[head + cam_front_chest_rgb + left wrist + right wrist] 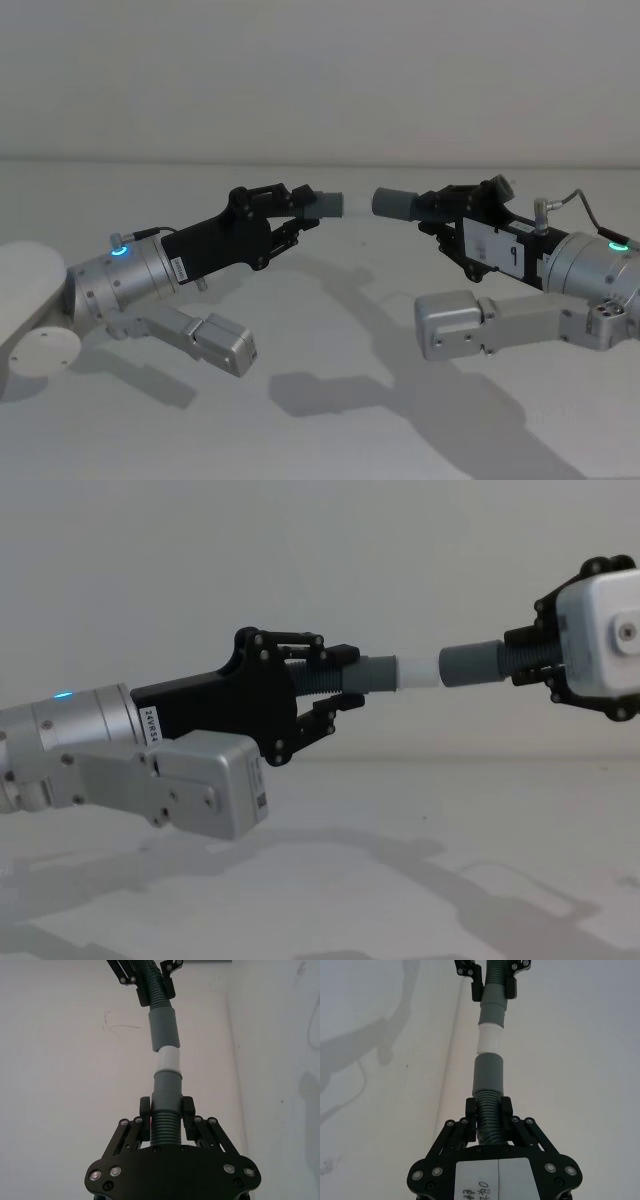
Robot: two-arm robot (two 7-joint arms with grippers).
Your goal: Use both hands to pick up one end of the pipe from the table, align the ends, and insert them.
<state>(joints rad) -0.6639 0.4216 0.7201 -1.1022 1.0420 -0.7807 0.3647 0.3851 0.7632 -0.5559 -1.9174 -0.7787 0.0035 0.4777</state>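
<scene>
Both grippers hover above the white table [330,340], facing each other. My left gripper [300,210] [166,1116] is shut on the pipe [165,1132] just behind its white-tipped cuff [331,204] [395,672]. My right gripper [440,208] [488,1116] is shut on the corrugated hose behind the darker hollow cuff [395,203] [470,665]. The two ends point at each other in nearly one line. In the chest view the white tip [418,671] reaches the dark cuff's mouth; in the head view a small gap shows. The rest of the hose is hidden behind the grippers.
The white rounded part [30,290] at the head view's left edge is a piece of my left arm. A plain pale wall [320,70] rises behind the table. Arm shadows fall on the surface below.
</scene>
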